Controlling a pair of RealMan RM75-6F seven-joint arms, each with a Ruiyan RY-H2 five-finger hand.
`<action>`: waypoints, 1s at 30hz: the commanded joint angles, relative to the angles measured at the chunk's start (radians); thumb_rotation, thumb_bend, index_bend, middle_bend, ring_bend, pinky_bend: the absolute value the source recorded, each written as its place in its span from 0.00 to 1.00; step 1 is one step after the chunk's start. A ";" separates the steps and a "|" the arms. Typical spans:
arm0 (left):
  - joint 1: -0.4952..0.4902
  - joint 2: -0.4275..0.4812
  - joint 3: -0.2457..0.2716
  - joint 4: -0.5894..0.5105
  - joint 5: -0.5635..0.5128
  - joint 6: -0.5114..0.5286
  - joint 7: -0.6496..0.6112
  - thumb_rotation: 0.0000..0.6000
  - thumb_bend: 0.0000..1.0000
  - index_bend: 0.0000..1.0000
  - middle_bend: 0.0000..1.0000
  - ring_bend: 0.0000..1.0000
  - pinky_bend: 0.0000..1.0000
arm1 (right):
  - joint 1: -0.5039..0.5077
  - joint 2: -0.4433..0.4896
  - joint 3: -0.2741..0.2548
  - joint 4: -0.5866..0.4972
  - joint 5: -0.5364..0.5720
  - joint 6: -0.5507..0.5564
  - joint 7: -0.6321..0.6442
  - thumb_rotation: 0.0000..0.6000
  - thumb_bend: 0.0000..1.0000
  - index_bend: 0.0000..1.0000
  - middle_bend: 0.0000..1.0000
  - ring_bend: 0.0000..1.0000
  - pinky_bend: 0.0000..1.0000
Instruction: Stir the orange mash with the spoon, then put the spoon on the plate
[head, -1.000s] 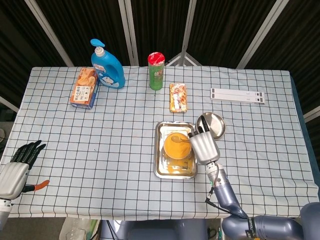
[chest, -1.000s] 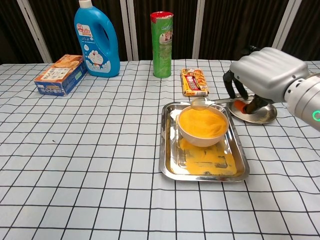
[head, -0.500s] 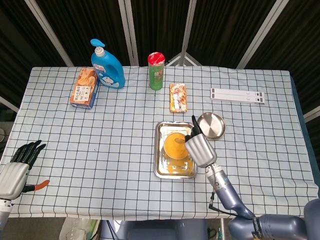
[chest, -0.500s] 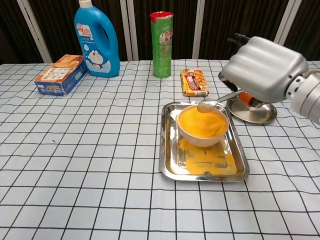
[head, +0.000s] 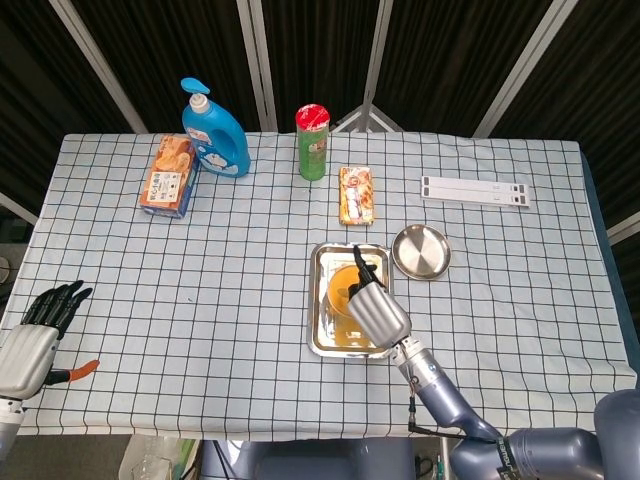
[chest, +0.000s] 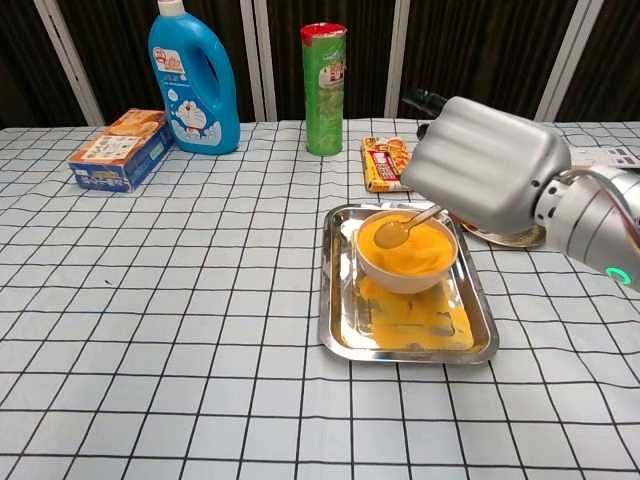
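A white bowl of orange mash stands in a steel tray smeared with orange. My right hand holds a metal spoon, whose bowl lies on the mash. From the head view the right hand covers much of the bowl. A round steel plate sits just right of the tray; in the chest view only a sliver of the plate shows behind the hand. My left hand hovers at the table's near left edge, holding nothing, fingers apart.
A blue detergent bottle, a green chip can and an orange snack box stand along the back. A flat snack pack lies behind the tray. A white strip lies at the back right.
My right hand has turned and shifted a little left, lowering the spoon onto the mash. The left hand has not moved.
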 joint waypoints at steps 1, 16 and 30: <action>-0.001 0.000 0.000 -0.001 -0.001 -0.004 0.000 1.00 0.00 0.00 0.00 0.00 0.00 | 0.002 0.012 -0.011 -0.013 -0.009 -0.011 -0.014 1.00 0.72 0.74 0.68 0.37 0.00; -0.002 0.000 0.000 -0.005 -0.006 -0.008 0.007 1.00 0.00 0.00 0.00 0.00 0.00 | -0.012 0.011 -0.019 0.022 0.009 -0.024 -0.026 1.00 0.73 0.75 0.68 0.37 0.00; -0.002 0.000 -0.001 -0.004 -0.006 -0.006 0.003 1.00 0.00 0.00 0.00 0.00 0.00 | -0.026 0.003 0.005 0.092 0.037 -0.008 -0.029 1.00 0.74 0.76 0.69 0.38 0.00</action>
